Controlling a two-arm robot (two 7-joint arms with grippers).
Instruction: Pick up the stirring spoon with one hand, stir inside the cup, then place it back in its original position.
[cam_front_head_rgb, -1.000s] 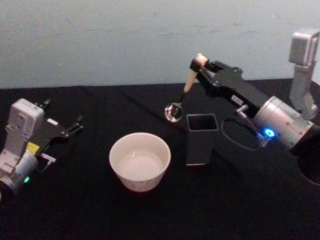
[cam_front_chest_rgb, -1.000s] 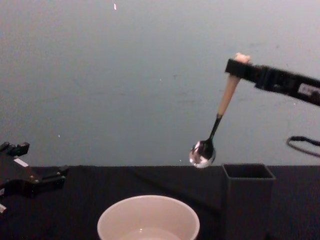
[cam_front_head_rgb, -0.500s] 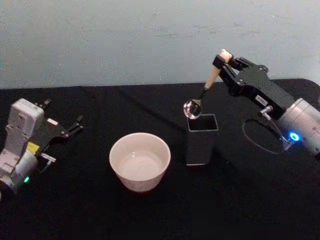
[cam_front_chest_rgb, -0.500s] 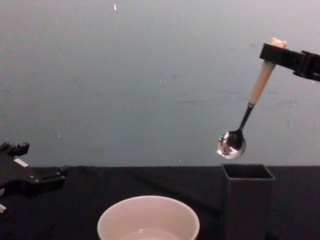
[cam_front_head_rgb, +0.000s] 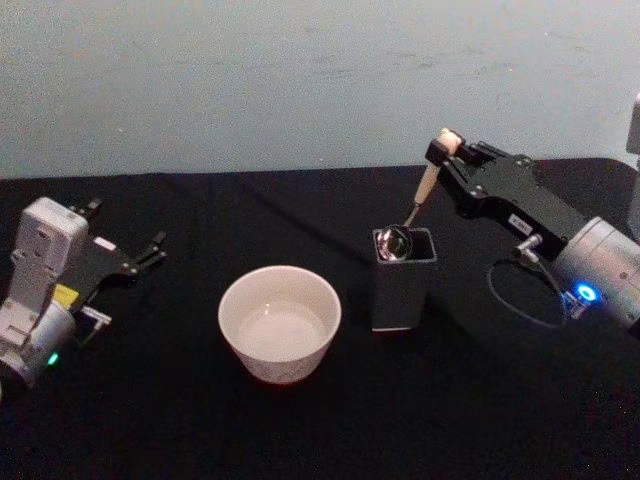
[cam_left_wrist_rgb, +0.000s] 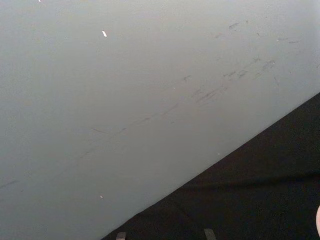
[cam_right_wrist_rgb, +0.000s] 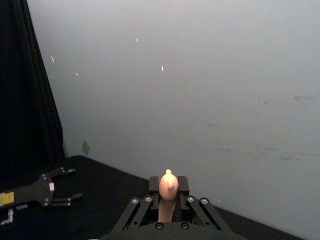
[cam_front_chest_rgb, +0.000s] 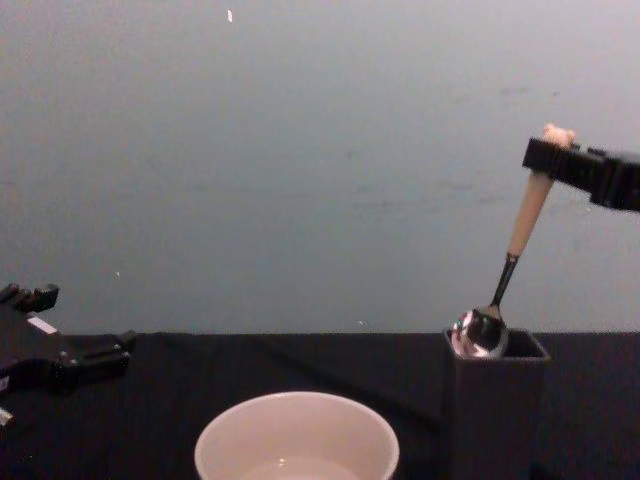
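since half a second ago the spoon (cam_front_head_rgb: 416, 208) has come down and its shiny bowl now sits in the mouth of the box (cam_front_head_rgb: 402, 295), partly below the rim in the chest view; before, it hung just above that rim. nothing else has shifted but the right claw, which came down with it.

at far left the left claw (cam_front_head_rgb: 128, 232) rests low over the worktop (cam_front_head_rgb: 180, 420), fingers spread and gripping nothing. a yellow sticker (cam_front_head_rgb: 65, 295) and a small white label on that arm carry marks i cannot read; a green light glows near its base. bare black worktop lies between this claw and the cup (cam_front_head_rgb: 270, 358), so there is open room on that side.

the cup stands near the middle, upright, round and cream-pink, with something pale and wet-looking at its bottom. it is near the box but apart from it, a dark gap between them.

the box stands upright just right of the cup, well short of the worktop's far edge, where black cloth meets a plain grey-blue wall (cam_front_head_rgb: 300, 80). the spoon leans up and to the right out of the box, thin dark neck, then beige handle.

the right claw (cam_front_head_rgb: 447, 150) is clenched on the top of that handle, the bear head poking out above its fingers. a white label (cam_front_head_rgb: 520, 222) on the claw's black body is unreadable. a blue light shows on the wrist, and a thin cable (cam_front_head_rgb: 520, 300) loops over the worktop right of the box.
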